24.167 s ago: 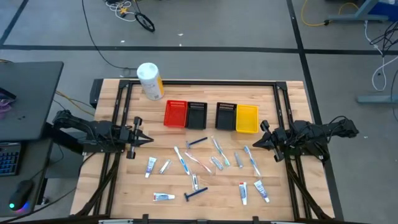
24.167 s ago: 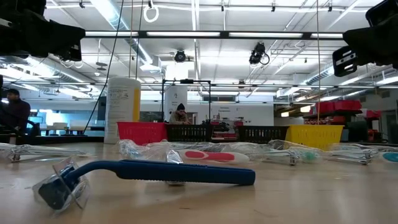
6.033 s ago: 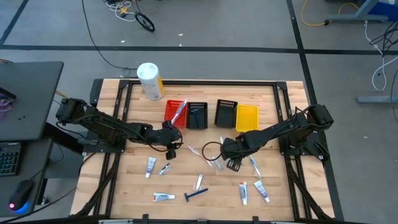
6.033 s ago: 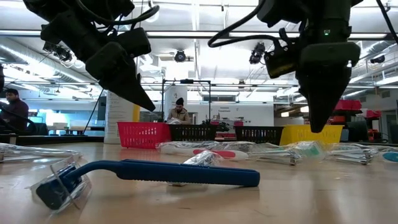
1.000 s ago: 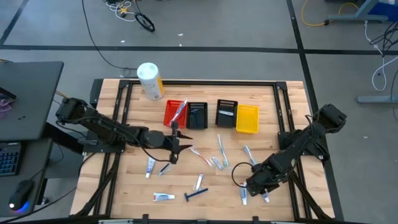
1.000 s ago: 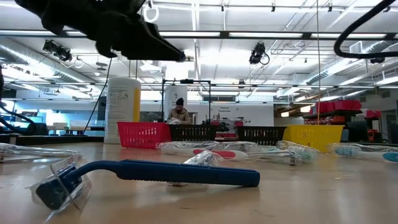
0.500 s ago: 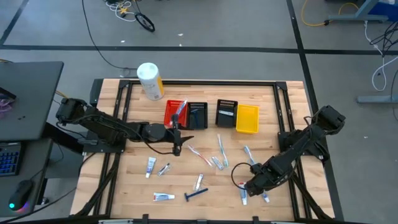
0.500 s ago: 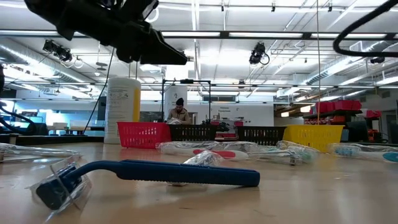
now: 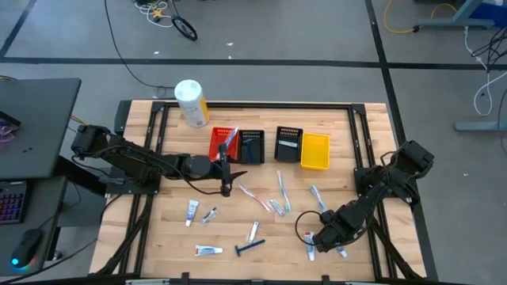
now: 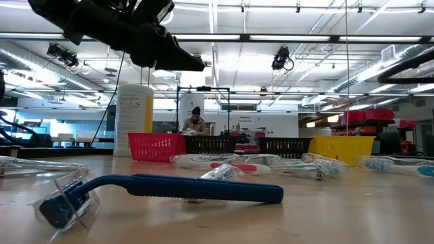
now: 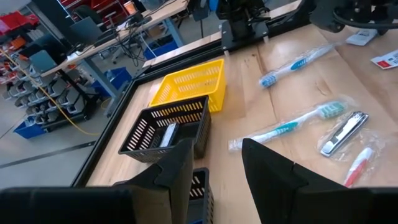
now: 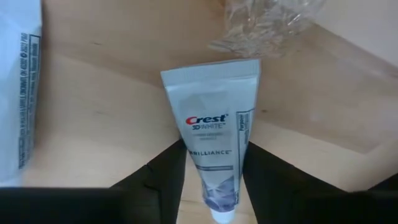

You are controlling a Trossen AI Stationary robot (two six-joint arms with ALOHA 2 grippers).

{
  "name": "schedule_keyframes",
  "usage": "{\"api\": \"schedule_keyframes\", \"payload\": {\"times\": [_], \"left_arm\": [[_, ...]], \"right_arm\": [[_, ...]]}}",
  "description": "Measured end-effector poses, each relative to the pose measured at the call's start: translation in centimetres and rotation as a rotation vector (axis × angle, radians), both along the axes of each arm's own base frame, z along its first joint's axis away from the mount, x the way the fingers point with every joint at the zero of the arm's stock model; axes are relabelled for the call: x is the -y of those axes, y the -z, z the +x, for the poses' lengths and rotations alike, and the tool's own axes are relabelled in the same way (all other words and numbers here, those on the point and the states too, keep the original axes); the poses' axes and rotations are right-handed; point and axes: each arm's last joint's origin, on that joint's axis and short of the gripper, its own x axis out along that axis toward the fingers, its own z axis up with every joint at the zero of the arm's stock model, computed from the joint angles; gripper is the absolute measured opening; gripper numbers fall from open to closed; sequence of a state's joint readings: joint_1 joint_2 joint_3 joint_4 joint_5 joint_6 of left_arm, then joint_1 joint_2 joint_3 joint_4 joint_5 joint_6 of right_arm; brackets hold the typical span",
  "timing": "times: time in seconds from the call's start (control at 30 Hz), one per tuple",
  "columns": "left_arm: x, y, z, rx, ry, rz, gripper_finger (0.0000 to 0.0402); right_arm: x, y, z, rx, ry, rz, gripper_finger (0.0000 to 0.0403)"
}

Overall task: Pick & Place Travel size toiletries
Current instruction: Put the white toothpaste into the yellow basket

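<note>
Travel size toiletries lie scattered on the wooden table: toothbrushes (image 9: 279, 190), a blue razor (image 9: 249, 248) and small white toothpaste tubes (image 9: 192, 209). My right gripper (image 9: 312, 240) stands open, pointing down, at the near right over a white Crest tube (image 12: 210, 134) that lies flat; its fingers straddle that tube. My left gripper (image 9: 227, 180) hovers open and holds nothing, just in front of the red bin (image 9: 224, 144) and the black bin (image 9: 250, 147). Its fingers (image 11: 180, 162) have only air between them. My right gripper comes from above, one finger (image 12: 165, 177) on each long side of the Crest tube's cap-end half (image 12: 214, 186), lying along the tube. Whether the fingers touch the tube, I cannot tell. The tube lies flat on the table.
A second black bin (image 9: 287, 144) and a yellow bin (image 9: 315, 150) stand at the far middle, and a white-and-yellow cylinder (image 9: 191, 103) at the far left. Another tube (image 12: 18, 93) and a clear wrapper (image 12: 267, 18) lie close to the right gripper.
My right gripper has gone down toward the Crest tube at the near right. My left gripper has swung a little toward the far edge, closer to the red and black bins, and has then kept still.
</note>
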State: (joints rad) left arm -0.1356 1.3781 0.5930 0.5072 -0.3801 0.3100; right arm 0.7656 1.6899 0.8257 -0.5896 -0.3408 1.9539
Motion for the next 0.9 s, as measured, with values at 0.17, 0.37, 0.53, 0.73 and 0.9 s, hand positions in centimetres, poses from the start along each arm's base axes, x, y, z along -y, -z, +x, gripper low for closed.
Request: {"api": "schedule_keyframes", "payload": {"times": [0.17,0.37,0.53,0.73,0.9], "left_arm": [[0.0,0.0,0.0,0.008,-0.009,-0.033,0.0146],[0.0,0.0,0.0,0.012,-0.012,-0.045,0.0146],[0.0,0.0,0.0,0.023,-0.024,-0.089,0.0146],[0.0,0.0,0.0,0.040,-0.043,-0.157,0.0146],[0.0,0.0,0.0,0.046,-0.050,-0.183,0.0146]], "right_arm": [[0.0,0.0,0.1,0.008,0.003,-0.006,0.0117],[-0.1,-0.3,0.2,0.029,-0.004,0.004,0.0094],[-0.7,-2.1,1.1,0.152,-0.038,0.013,0.0092],[0.2,-4.2,2.5,0.409,-0.126,-0.140,0.0092],[3.1,-5.0,3.5,0.540,-0.122,-0.475,0.0092]]}}
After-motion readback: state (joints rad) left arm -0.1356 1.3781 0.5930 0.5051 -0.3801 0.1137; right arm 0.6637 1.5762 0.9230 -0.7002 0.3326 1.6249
